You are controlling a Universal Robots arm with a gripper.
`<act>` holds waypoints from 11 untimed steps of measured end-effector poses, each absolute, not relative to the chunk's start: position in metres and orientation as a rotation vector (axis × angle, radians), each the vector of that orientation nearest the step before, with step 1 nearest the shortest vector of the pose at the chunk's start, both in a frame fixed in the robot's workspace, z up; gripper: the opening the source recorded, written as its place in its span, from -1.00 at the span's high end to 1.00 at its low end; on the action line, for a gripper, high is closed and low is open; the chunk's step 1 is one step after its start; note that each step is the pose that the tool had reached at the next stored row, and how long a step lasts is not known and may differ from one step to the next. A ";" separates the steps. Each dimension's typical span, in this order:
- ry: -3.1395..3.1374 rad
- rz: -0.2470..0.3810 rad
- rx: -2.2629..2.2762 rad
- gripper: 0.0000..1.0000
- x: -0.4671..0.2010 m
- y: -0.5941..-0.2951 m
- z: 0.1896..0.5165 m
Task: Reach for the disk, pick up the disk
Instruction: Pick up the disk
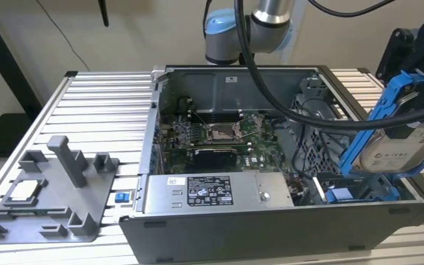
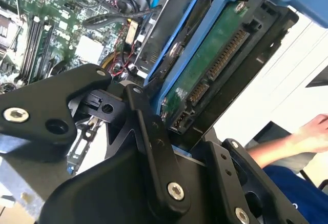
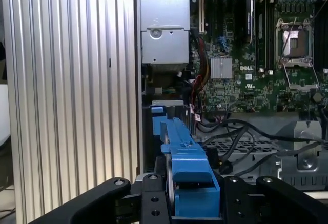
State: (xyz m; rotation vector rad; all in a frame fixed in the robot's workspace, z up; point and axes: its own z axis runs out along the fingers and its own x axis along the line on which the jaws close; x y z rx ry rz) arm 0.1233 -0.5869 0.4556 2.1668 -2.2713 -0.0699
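from where i sit, the claw (image 1: 418, 118) has the disk (image 1: 396, 146) pinched between its fingers, up in the air at the exterior view's right, above the right end of the open computer case (image 1: 271, 232). the disk hangs tilted, its silver face with the white label turned toward the camera and its blue frame (image 1: 377, 118) running up along the edge. it looks clear of the case, with the blue bracket (image 1: 341, 194) in the drive bay sitting below it.

in the second wrist view the disk (image 2: 215, 65) shows its green circuit side and connector row, with the black linkage of the claw (image 2: 179, 131) closed up against its lower end. a person's hand (image 2: 312, 131) and blue sleeve (image 2: 287, 185) sit off to the side there. in the first wrist view i see the blue frame (image 3: 189, 167) edge-on between the black arms of the claw (image 3: 192, 203), and past it the green board (image 3: 246, 44) and the grey power box (image 3: 164, 24).

in the exterior view, the grey stand (image 1: 50, 193) with upright posts sits on the ribbed table (image 1: 101, 105) at the left, well apart from the disk, a small pale chip (image 1: 24, 189) lying on it.
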 end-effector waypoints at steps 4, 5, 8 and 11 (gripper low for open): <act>-2.271 -0.070 2.167 1.00 0.122 -0.590 0.455; -2.271 -0.070 2.167 1.00 0.122 -0.591 0.455; -2.271 -0.070 2.167 1.00 0.122 -0.591 0.455; -2.271 -0.070 2.167 1.00 0.122 -0.591 0.455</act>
